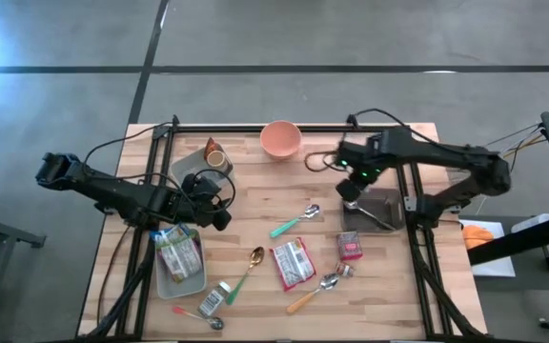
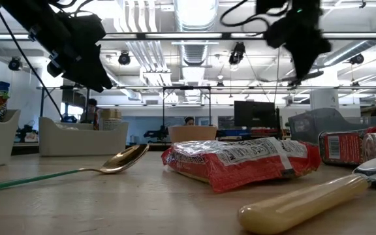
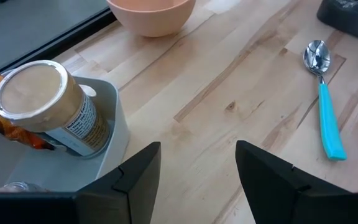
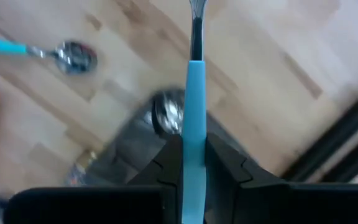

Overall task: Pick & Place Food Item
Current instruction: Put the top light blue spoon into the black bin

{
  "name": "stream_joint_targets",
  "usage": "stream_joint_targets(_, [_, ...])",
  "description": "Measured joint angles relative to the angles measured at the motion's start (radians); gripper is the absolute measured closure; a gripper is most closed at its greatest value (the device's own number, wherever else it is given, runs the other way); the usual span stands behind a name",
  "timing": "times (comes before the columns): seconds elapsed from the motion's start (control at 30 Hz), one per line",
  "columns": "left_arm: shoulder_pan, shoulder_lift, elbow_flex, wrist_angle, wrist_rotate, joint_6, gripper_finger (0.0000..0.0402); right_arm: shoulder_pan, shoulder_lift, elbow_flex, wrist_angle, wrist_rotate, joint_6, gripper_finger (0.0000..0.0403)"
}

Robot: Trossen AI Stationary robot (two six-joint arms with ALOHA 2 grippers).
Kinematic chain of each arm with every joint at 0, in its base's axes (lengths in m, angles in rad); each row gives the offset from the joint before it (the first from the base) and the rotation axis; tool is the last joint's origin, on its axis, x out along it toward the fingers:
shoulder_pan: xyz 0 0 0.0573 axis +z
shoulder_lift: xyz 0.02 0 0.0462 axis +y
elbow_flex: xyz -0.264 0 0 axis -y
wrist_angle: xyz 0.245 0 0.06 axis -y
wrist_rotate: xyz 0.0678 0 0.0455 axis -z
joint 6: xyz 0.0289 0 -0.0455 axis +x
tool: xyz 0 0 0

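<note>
My right gripper (image 4: pixel 194 148) hangs over the table's right half (image 1: pixel 349 187), shut on a blue-handled metal utensil (image 4: pixel 194 87). Below it a dark grey tray (image 1: pixel 381 210) holds a metal spoon (image 4: pixel 168 112). A red food packet (image 1: pixel 292 262) lies flat near the table's middle front, with a small red packet (image 1: pixel 350 246) to its right. My left gripper (image 3: pixel 197 165) is open over bare wood at the left (image 1: pixel 217 208), with nothing between its fingers. Beside it a jar (image 3: pixel 48 106) lies in a grey bin (image 3: pixel 114 118). My right gripper pinches the utensil's blue handle (image 4: pixel 194 124) between its two fingers, coming from above and pointing down. The handle runs on past the fingertips to the metal neck (image 4: pixel 196 18). The utensil is lifted clear of the table and tray.
A pink bowl (image 1: pixel 280 139) stands at the far middle. A white bin (image 1: pixel 181 259) with food packets sits front left. On the wood lie a teal-handled spoon (image 1: pixel 295 222), a green-handled gold spoon (image 1: pixel 246 272), an orange-handled spoon (image 1: pixel 317 291) and a small jar (image 1: pixel 213 300).
</note>
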Motion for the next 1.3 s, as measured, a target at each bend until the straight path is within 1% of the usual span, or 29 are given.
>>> stream_joint_targets(0.17, [0.0,0.0,0.0,0.0,0.0,0.0,0.0189,0.079,-0.115,-0.117,-0.047,-0.019,0.056,0.0368])
stream_joint_targets(0.27, [0.0,0.0,0.0,0.0,0.0,0.0,0.0189,0.119,-0.169,-0.205,-0.047,-0.066,0.083,0.0368])
stream_joint_targets(0.5, [0.0,0.0,0.0,0.0,0.0,0.0,0.0189,0.191,-0.217,-0.369,-0.044,-0.095,0.134,0.0368])
stream_joint_targets(0.57, [0.0,0.0,0.0,0.0,0.0,-0.001,0.0189,0.214,-0.217,-0.398,-0.038,-0.095,0.117,0.0368])
stream_joint_targets(0.63, [0.0,0.0,0.0,0.0,0.0,-0.001,0.0189,0.241,-0.217,-0.421,-0.011,-0.097,0.064,0.0368])
stream_joint_targets(0.73, [0.0,0.0,0.0,0.0,0.0,-0.001,0.0189,0.265,-0.21,-0.452,0.033,-0.128,-0.007,0.0368])
stream_joint_targets(0.87, [0.0,0.0,0.0,0.001,0.0,-0.003,0.0189,0.27,-0.205,-0.49,0.1,-0.165,-0.069,0.0368])
stream_joint_targets(1.03, [0.0,0.0,0.0,0.001,0.0,-0.003,0.0189,0.27,-0.197,-0.506,0.118,-0.165,-0.085,0.0368])
stream_joint_targets(1.3, [0.0,0.0,0.0,0.001,0.0,-0.003,0.0189,0.27,-0.197,-0.506,0.163,-0.172,-0.205,0.0368])
